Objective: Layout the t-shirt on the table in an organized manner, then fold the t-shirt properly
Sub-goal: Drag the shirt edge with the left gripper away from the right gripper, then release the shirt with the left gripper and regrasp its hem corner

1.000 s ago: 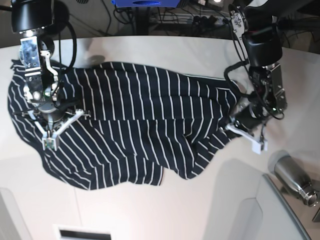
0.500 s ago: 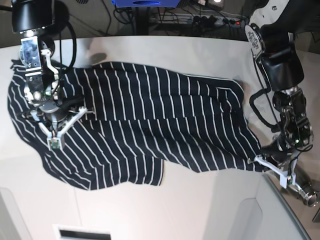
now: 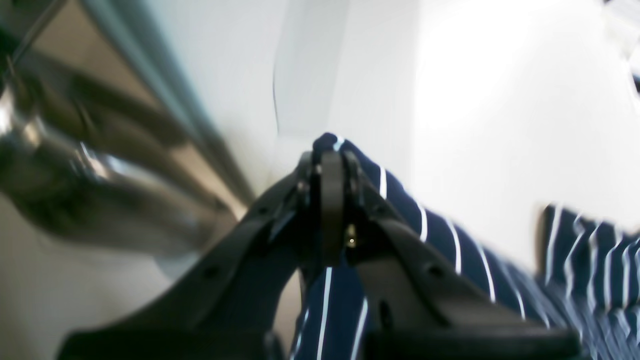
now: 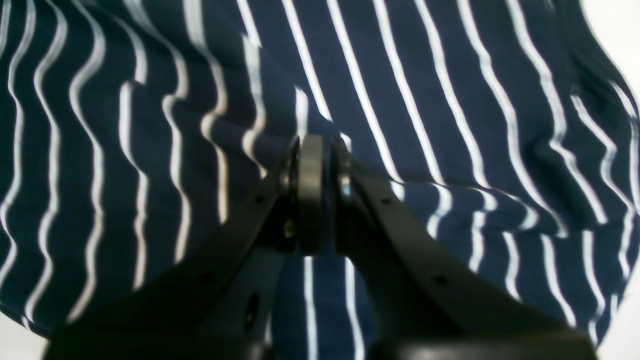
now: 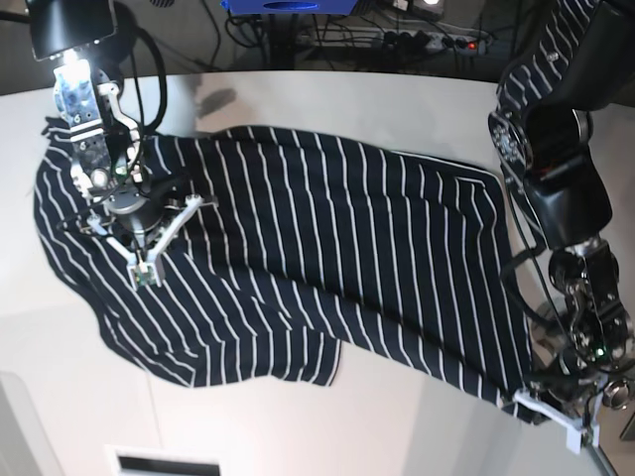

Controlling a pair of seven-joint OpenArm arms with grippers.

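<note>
Near the front edge of the big smooth white table (image 5: 298, 426), the left hand (image 5: 544, 409) is gripping a corner of the dark navy white-striped t-shirt (image 5: 317, 268) lying spread there, while farther back the right hand (image 5: 146, 268) is clenching its fabric, so the laying-out step seems in progress and next the left hand should probably be releasing its corner.

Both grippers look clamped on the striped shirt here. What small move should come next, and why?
Probably stop pulling and lower the left gripper to set its corner down. It is shut on the t-shirt at the table edge, beside a metal bottle, while the right gripper pins the opposite side; the cloth looks stretched.
</note>
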